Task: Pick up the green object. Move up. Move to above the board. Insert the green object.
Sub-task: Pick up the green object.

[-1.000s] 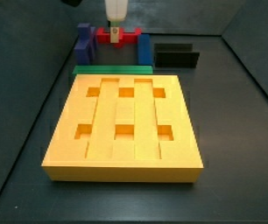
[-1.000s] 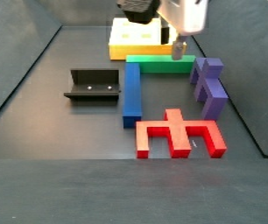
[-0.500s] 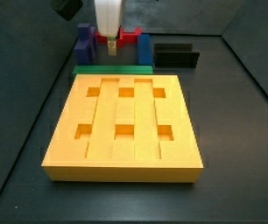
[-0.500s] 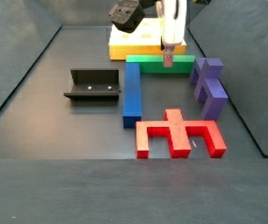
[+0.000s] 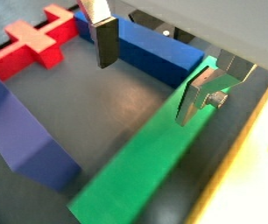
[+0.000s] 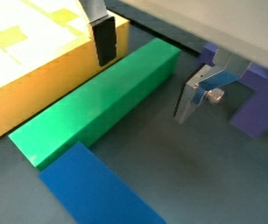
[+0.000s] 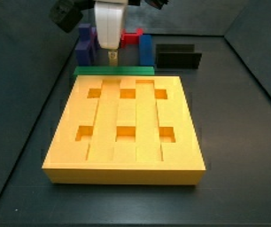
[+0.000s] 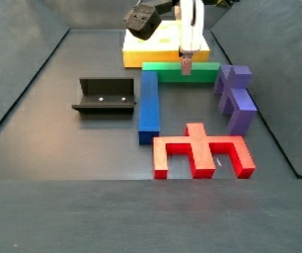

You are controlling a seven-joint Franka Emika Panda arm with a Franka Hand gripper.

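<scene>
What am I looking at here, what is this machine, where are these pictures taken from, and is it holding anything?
This is a robot arm with a two-finger gripper. Two pictures come from cameras fixed beside the table, two from cameras on the arm's wrist, looking down past the fingers, flat silver plates with dark pads. On the dark floor lies the board, a big orange-yellow slab with six square holes. Along one end lies the green object, a long bar. Around it sit a blue bar, purple blocks, a red piece and a black bracket. The gripper is low over the green bar, open, one finger on each side, so nothing is held yet.
</scene>
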